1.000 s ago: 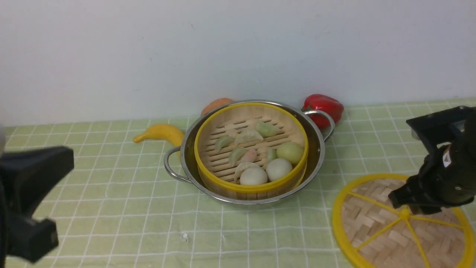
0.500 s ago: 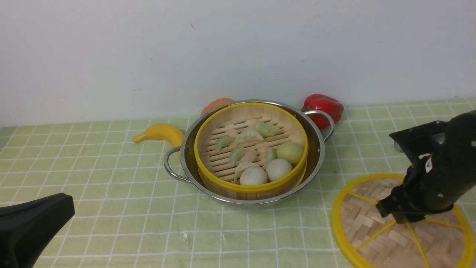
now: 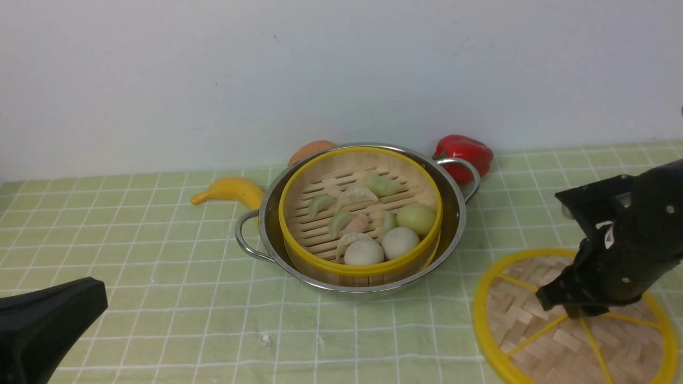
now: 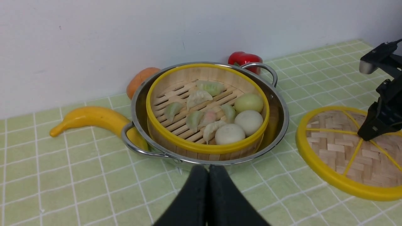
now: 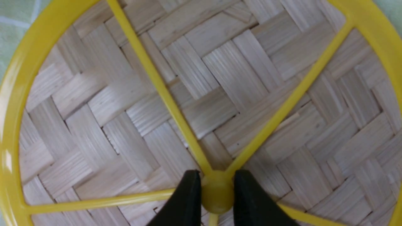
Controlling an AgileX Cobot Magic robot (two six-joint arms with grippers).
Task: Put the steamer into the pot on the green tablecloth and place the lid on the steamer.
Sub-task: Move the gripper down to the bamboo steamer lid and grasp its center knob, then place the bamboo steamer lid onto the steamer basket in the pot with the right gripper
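The steamer [image 3: 360, 268], with toy dumplings and buns inside, sits in the steel pot [image 3: 458, 213] on the green tablecloth [image 3: 160, 240]. Both show in the left wrist view too, steamer [image 4: 204, 147] inside pot [image 4: 280, 116]. The lid [image 3: 533, 320] lies flat on the cloth to the pot's right. My right gripper [image 3: 568, 308] is down on its middle. In the right wrist view the gripper [image 5: 216, 188] has its fingers closed on either side of the lid's [image 5: 220, 78] yellow hub. My left gripper [image 4: 208, 168] is shut and empty, in front of the pot, high above the table at the front left [image 3: 48, 320].
A banana [image 3: 229, 189] lies left of the pot. An orange fruit [image 3: 312, 149] and a red pepper [image 3: 467, 152] sit behind it against the white wall. The right arm body stands over the lid's far half.
My right gripper has come down and leftward onto the lid's hub, and the lid has shifted slightly left. My left arm has dropped lower at the front left.
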